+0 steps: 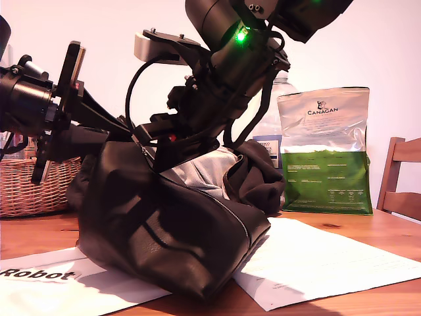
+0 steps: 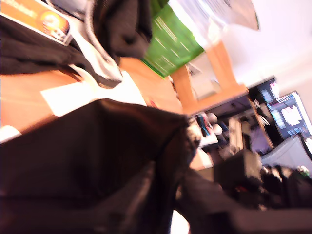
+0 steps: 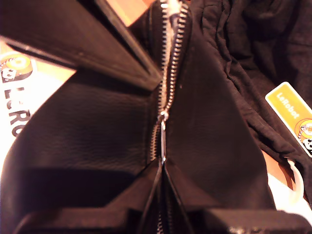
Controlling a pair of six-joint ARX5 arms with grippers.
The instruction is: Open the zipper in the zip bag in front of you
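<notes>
From the exterior view's left to its right, you have:

One wicker basket (image 1: 33, 187), at the far left, behind an arm.

One sheet of white paper printed "Robot" (image 1: 39, 280), flat on the wooden surface (image 1: 368, 227) at lower left.

One zip bag (image 1: 158, 230) of dark leather, left of centre, standing on the surface with its base across both paper sheets. One zipper (image 1: 220, 204) runs slanting down its upper edge; in the second wrist view the silver teeth (image 3: 171, 58) lie parted beyond the pull tab (image 3: 163, 139).

My second gripper (image 3: 161, 168): jaws drawn narrow on the pull tab, the two dark fingers (image 3: 195, 192) meeting at its end.

My first gripper (image 2: 161, 195): dark bag leather fills its view; you cannot tell how its jaws stand.

Two arms above the bag in the exterior view, one from the left, one from top centre with a green light (image 1: 241, 36).

Black and grey cloth garments (image 1: 230, 171), heaped behind the bag; count not clear.

One further white sheet (image 1: 322, 263), right of the bag.

One clear bottle (image 1: 273, 125), behind.

One CANAGAN foil pouch (image 1: 323, 151), silver over green, upright.

One wooden chair (image 1: 401, 178), far right edge.
</notes>
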